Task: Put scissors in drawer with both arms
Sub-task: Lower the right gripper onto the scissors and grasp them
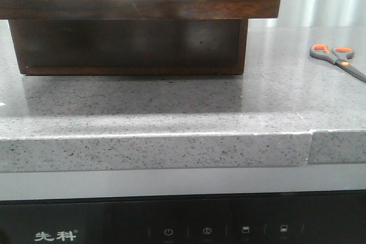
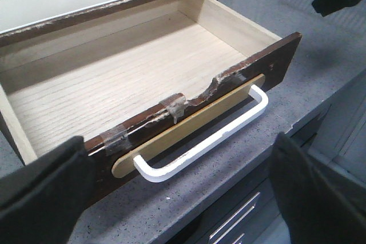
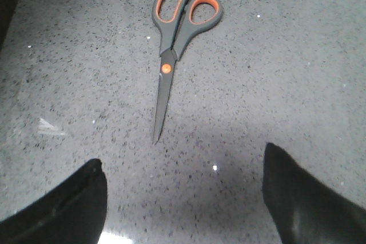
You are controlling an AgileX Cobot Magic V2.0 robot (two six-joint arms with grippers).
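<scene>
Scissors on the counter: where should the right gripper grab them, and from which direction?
Probably straight down onto the scissors near the orange pivot, fingers either side of the narrow shank. They lie flat and closed on the countertop, and the open right gripper hangs above them.

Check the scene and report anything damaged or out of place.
The dark brown wooden drawer stands open and empty, and the top edge of its front is chipped and splintered, patched with clear tape. The small grey scissors with orange-lined loops lie closed and flat on the speckled grey counter, looking intact.

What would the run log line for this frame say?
drawer: open, empty | scissors: on countertop | left fingers: open | right fingers: open
</scene>
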